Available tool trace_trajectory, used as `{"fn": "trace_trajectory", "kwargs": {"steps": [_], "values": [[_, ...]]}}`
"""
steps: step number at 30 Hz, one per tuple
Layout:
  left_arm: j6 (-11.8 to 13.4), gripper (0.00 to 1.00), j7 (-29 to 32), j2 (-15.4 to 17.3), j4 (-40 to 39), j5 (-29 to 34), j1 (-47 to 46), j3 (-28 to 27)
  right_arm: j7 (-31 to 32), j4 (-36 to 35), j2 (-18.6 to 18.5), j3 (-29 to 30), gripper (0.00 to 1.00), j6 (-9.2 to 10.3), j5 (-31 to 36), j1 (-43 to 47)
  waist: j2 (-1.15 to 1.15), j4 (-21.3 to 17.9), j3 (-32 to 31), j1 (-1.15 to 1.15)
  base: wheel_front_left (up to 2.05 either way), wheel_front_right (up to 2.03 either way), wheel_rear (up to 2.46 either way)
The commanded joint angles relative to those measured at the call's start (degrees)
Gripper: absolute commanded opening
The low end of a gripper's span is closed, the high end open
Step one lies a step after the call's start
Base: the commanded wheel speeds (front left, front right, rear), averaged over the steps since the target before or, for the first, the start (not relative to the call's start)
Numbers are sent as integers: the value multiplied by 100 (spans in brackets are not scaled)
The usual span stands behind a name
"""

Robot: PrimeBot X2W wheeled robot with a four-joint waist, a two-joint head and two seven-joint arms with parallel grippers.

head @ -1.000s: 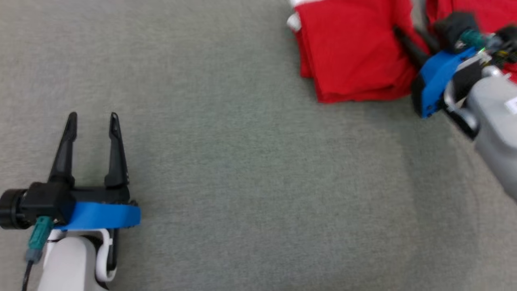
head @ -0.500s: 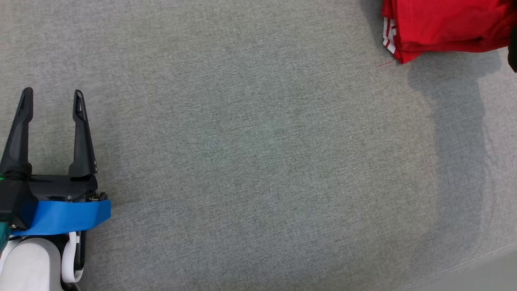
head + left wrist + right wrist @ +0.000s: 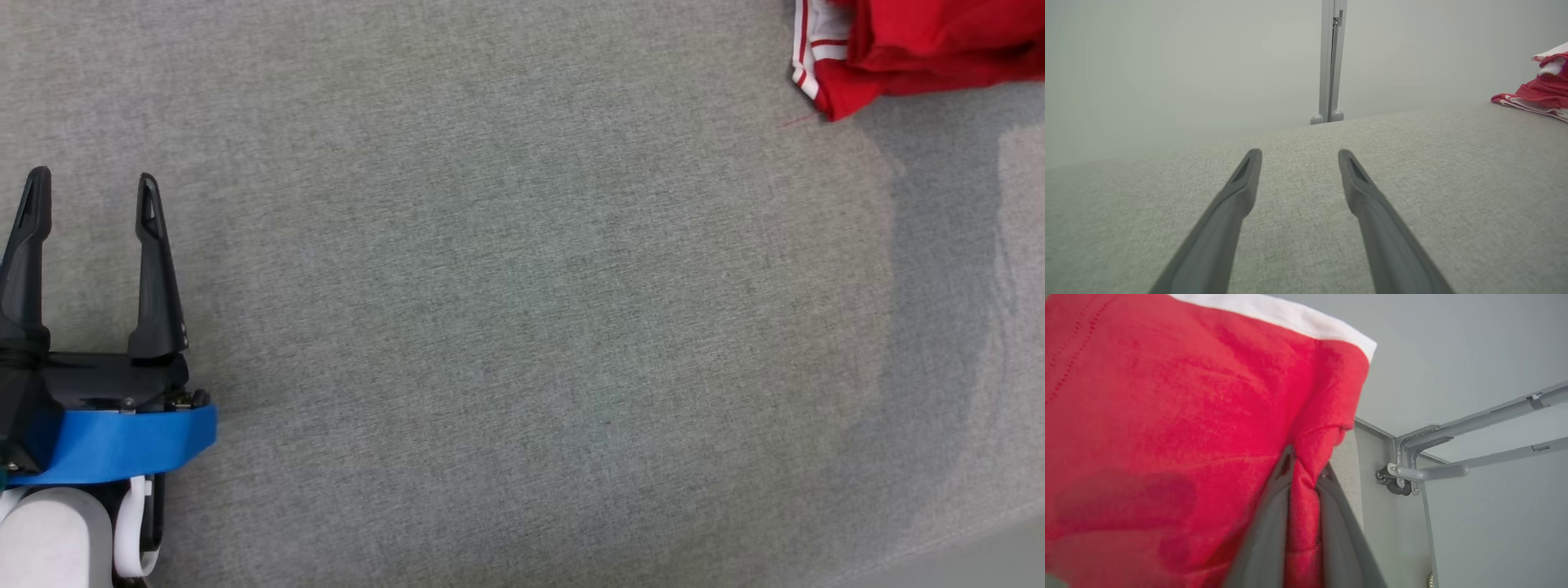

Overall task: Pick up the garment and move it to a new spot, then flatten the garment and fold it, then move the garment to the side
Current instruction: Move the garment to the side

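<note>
Our left claw (image 3: 91,180) sits over the grey fabric-covered desk (image 3: 522,327), its two dark fingers spread wide with nothing between them. In the left wrist view this left claw (image 3: 1299,154) points across bare grey cloth toward the desk's far edge. There a grey metal post (image 3: 1329,61) stands upright against a pale wall, straight ahead of the fingertips.

The red garment (image 3: 922,41) lies well apart from the left claw, far to its right and ahead of it, and white stripes edge its nearer corner. From the left wrist the red garment (image 3: 1541,90) shows as a low red and white heap on the desk, far to the right of the fingertips.

Our right claw (image 3: 1306,465) is pressed together on a bunched fold of the red garment (image 3: 1188,416). The fabric runs down between its two fingers (image 3: 1265,539) and spreads to the left of and above them, with a white band along its upper edge. To the right of this claw, beyond the cloth, grey metal bars (image 3: 1433,472) meet at a bracket.
</note>
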State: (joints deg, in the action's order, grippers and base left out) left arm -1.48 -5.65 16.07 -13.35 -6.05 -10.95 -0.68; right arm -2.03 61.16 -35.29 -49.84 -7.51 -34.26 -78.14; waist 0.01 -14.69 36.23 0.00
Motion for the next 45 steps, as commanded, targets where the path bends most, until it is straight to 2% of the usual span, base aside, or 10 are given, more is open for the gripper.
{"fn": "trace_trajectory", "kwargs": {"steps": [1, 8, 13, 17, 23, 29, 39, 45], "values": [[35, 100, -51, 9, 4, -26, -62, 18, 42, 134, 67, 15, 100, 3, -10, -54, -1, 39, -11, 0, 0, 0, 0], [78, 100, -240, -83, 279, -125, 15, 22, -688, 580, 181, 161, 100, 3, 21, -98, -1, 219, -293, 0, 0, 0, 0], [148, 100, -456, -196, 589, -227, 192, 3, -1251, 336, 375, 330, 100, 2, -70, 199, -1, 350, -732, 0, 0, 0, 0], [214, 100, -589, -305, 813, -325, 394, -38, -1318, -478, 483, 689, 100, 2, 5, 524, -1, 459, -1140, 0, 0, 0, 0], [267, 100, -724, -428, 1059, -456, 684, -66, -1315, -1990, 811, 1681, 100, 2, 417, 1937, -1, 673, -1686, 0, 0, 0, 0], [251, 100, -785, -478, 1318, -530, 921, -25, -1316, -3004, 1294, 2655, 100, 2, 972, 3600, -1, 900, -2157, 0, 0, 0, 0], [225, 100, -817, -541, 1770, -642, 1186, 39, -1317, -4046, 1918, 4024, 100, 2, 1534, 5726, -1, 1137, -2779, 0, 0, 0, 0], [213, 100, -811, -535, 1980, -690, 1272, 52, -1317, -4407, 2239, 4488, 100, 2, 1695, 6549, -1, 1210, -3070, 0, 0, 0, 0]]}}
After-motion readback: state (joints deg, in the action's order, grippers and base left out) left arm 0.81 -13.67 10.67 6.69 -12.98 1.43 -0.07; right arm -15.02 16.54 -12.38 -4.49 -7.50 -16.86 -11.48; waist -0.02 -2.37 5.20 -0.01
